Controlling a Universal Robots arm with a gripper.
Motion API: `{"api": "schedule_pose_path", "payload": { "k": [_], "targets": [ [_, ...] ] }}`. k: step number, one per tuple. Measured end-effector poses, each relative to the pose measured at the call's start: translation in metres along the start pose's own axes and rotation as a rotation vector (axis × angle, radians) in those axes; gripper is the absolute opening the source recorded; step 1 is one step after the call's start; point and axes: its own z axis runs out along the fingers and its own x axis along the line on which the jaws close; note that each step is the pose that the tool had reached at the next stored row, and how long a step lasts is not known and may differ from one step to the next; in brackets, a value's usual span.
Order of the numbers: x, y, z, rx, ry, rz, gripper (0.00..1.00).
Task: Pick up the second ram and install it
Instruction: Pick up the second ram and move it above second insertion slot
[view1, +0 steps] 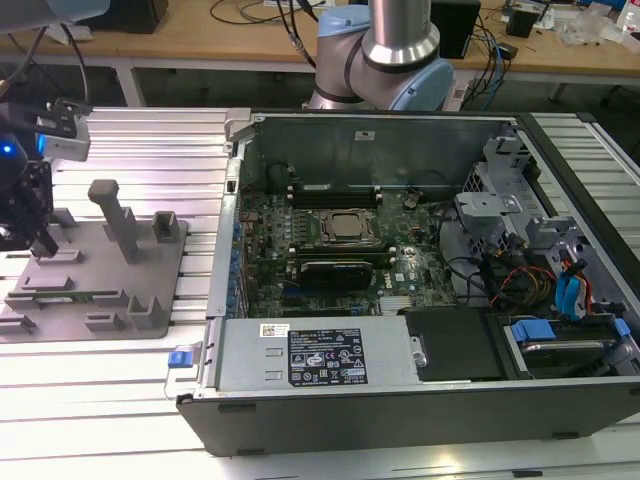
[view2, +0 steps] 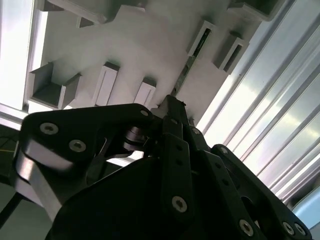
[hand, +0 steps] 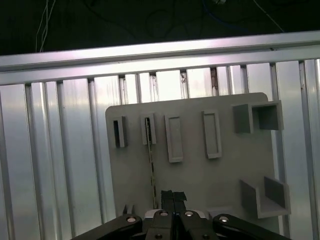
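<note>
My gripper (view1: 42, 246) hangs over the grey fixture plate (view1: 92, 272), fingers (hand: 172, 199) pressed together, nothing between them. The second ram (hand: 151, 160) lies on edge in a plate slot, just beside my fingertips. The open computer case (view1: 400, 420) stands well apart from my gripper.

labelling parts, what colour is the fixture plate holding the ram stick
Plain light grey; the fixture plate shows best in the first wrist view.

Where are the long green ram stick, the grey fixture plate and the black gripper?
long green ram stick (hand: 151, 165), first wrist view, its thin edge
grey fixture plate (hand: 200, 180), first wrist view, bare face
black gripper (hand: 173, 196), first wrist view, between its fingertips
</note>
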Motion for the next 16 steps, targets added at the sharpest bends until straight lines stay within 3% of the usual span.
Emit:
{"api": "schedule_pose_path", "payload": {
  "k": [16],
  "targets": [
    [0.0161, 0.0000, 0.0142, -0.0001, 0.0000, 0.000, 0.08]
  ]
}}
